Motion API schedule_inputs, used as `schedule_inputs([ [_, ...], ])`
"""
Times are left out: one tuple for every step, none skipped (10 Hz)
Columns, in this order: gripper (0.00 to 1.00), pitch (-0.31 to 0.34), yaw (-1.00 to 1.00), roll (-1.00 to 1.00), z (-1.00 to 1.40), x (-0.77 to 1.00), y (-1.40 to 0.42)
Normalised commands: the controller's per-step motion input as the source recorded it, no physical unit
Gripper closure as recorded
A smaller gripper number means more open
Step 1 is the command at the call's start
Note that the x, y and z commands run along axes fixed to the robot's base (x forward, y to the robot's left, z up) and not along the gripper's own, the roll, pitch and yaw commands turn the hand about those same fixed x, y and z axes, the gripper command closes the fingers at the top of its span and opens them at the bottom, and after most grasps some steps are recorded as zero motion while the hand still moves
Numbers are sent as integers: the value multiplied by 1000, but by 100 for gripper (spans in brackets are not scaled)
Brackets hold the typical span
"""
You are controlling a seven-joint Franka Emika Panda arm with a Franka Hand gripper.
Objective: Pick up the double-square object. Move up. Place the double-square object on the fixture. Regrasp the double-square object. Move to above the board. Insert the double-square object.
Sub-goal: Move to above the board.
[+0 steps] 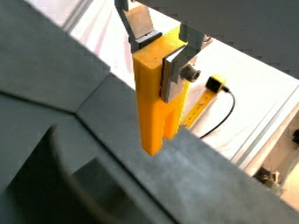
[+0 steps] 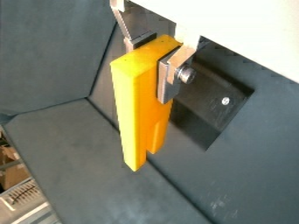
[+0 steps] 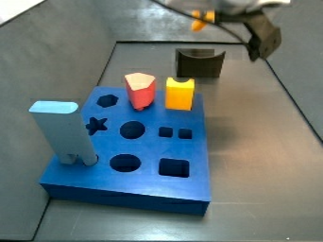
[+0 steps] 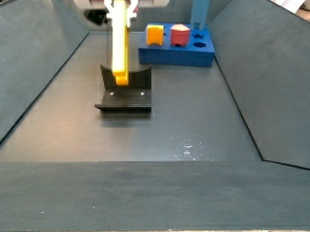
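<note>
The end effector (image 1: 163, 54) is pinching the long slim orange-yellow block (image 1: 158, 96) near its top end. In both wrist views the flat silver fingers (image 2: 179, 66) with dark pads press on two sides of the block. The block (image 2: 142, 105) hangs at a slant from the fingers, up in the air.

In a side view, the block (image 4: 120, 50) is a long bar held above the small dark grey fixture (image 4: 125, 93). Its low end is up in the air, clear of the fixture's cradle. The end effector (image 4: 118, 9) is at the top edge of that picture, gripping the top of the block.

The fixture stands on the dark grey floor of the counter (image 4: 169, 127), which has sloped walls on the sides.

Farther back in that view is the thick blue board (image 4: 179, 52). It is well apart from the fixture.

In a side view, the board (image 3: 139, 142) is close and shows its shaped holes: a star, a hexagon, circles and squares. A tall pale-blue block (image 3: 63, 129) stands at one corner of it. A red peg (image 3: 139, 90) and a short stubby yellow-orange block (image 3: 179, 93) stand side by side along the board's far edge. Behind them is the fixture (image 3: 198, 62). The end effector (image 3: 209, 11) is only partly seen at the top of this picture.
</note>
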Motion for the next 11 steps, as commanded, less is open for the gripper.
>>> schedule_inputs([
  [100,132,-26,-35,1000,-88,150],
  [100,138,13,-50,1000,-88,141],
  [100,129,42,-54,1000,-89,132],
  [100,114,66,-52,1000,-88,122],
  [100,98,84,-52,1000,-88,113],
  [100,64,100,-56,1000,-85,103],
  [100,44,102,-55,1000,-83,96],
  [100,20,97,-58,1000,-79,81],
  [100,11,90,-56,1000,-76,75],
  [100,0,73,-50,1000,-71,61],
  [100,-5,62,-49,850,-55,40],
])
